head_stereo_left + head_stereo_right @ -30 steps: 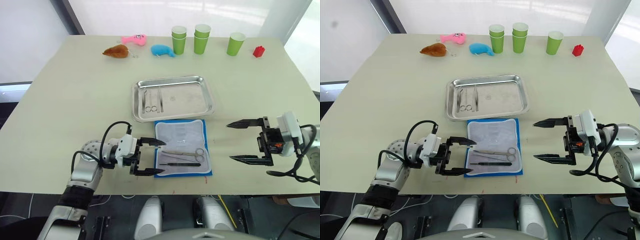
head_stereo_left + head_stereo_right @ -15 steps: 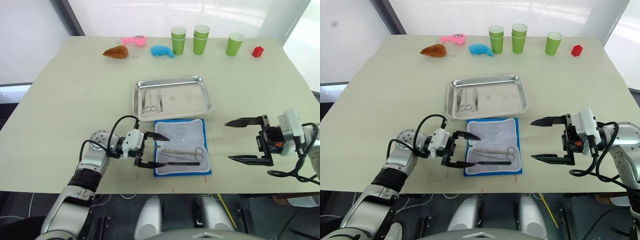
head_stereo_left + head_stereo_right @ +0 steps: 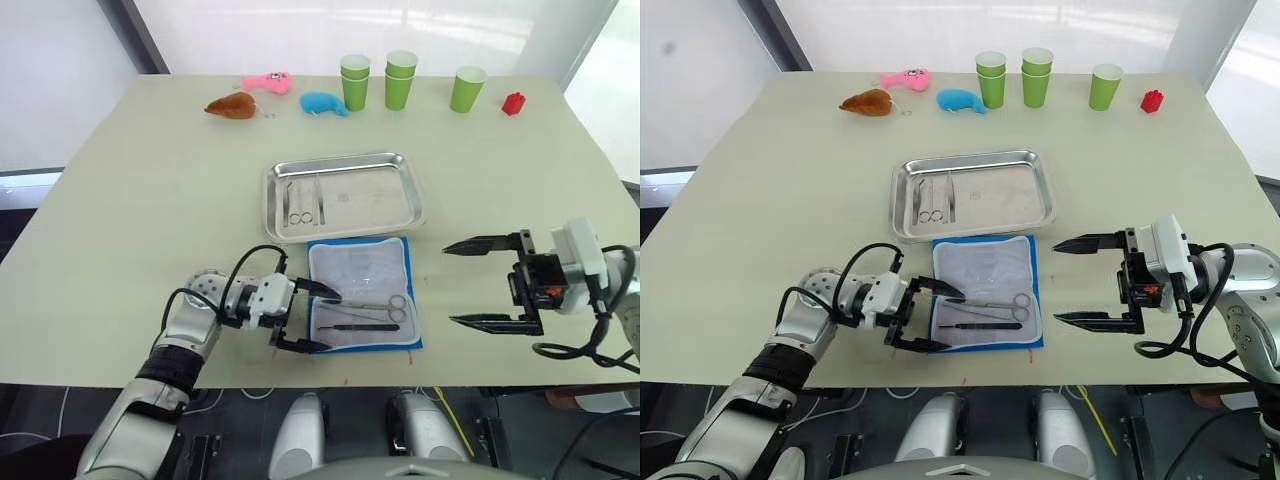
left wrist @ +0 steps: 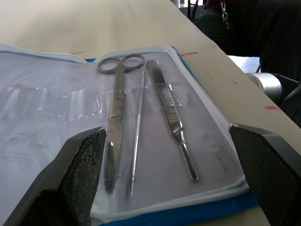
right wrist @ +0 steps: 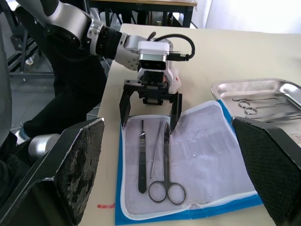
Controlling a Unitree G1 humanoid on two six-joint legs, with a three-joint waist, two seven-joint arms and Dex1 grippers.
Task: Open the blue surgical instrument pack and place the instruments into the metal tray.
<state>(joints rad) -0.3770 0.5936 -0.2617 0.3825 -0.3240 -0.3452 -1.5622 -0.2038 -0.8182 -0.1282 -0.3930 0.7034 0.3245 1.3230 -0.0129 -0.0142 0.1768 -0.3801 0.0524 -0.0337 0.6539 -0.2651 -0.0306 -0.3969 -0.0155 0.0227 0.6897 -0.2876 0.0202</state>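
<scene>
pack: blue surgical instrument pack (image 3: 362, 294) lies open flat on bench (image 3: 150, 200), white lining up, just in front of metal tray (image 3: 345, 196)
tray contents: a few instruments already inside, at its left end, among them small scissors (image 3: 297, 203)
remaining in pack: ring-handled scissors (image 4: 116, 122), thin probe (image 4: 137, 133), scalpel handle (image 4: 171, 119), side by side on near half of lining
long axis: all three run left-right across pack, scissor rings toward robot's right, tips toward left edge
left tool (image 3: 306, 318): fingers spread wide, at pack's left edge, tips over lining, bracketing the three tips end-on; nothing pinched
right tool (image 3: 482, 282): fingers spread wide, empty, well apart from pack to its right
nearer arm: left, clearly
judgement: next grasp likely by left tool, closing across scissor blades; thin flat metal on slick lining, may slip or drag its neighbour along
</scene>
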